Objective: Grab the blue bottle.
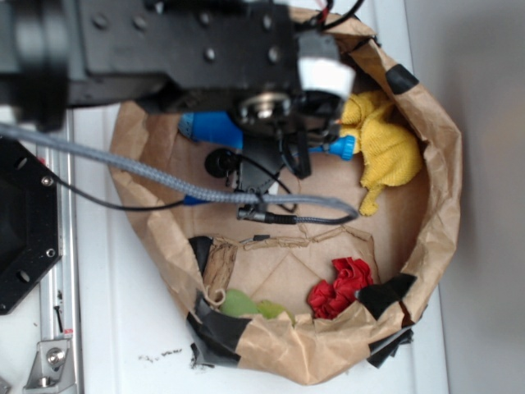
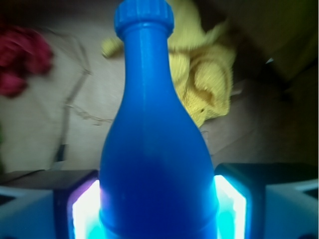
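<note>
Blue bottle fills frame centre, cap toward top — gripper pads pinching its body from both sides; yellow cloth upper right, red cloth upper left — paper bag floor

From my exterior view, the arm hides most of the blue bottle; only its base and its cap show. The gripper is a dark blur, so I cannot read its jaws there. In the wrist view, the bottle's base is cut off by the lower edge, and the red cloth is blurred and cropped at left.
</note>
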Controlling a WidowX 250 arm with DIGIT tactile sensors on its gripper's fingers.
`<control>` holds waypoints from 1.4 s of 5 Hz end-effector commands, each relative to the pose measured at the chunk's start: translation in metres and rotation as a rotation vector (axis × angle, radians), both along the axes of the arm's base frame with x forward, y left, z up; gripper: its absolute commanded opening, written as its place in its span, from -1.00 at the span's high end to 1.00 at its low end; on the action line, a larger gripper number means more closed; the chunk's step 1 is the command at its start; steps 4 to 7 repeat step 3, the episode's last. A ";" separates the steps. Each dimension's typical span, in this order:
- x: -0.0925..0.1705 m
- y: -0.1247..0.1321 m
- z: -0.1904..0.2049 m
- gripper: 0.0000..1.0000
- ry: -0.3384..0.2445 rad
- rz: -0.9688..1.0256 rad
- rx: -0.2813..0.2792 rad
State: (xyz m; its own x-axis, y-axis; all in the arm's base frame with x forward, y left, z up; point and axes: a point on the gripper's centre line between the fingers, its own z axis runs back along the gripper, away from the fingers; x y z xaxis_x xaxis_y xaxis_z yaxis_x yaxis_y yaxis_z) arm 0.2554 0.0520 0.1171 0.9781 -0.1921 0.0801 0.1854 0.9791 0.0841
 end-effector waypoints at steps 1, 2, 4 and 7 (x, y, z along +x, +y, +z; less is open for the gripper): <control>-0.002 -0.021 0.091 1.00 -0.077 0.139 -0.062; -0.007 -0.022 0.092 1.00 -0.136 0.198 -0.084; -0.010 -0.024 0.089 1.00 -0.045 0.200 -0.112; -0.010 -0.024 0.089 1.00 -0.045 0.200 -0.112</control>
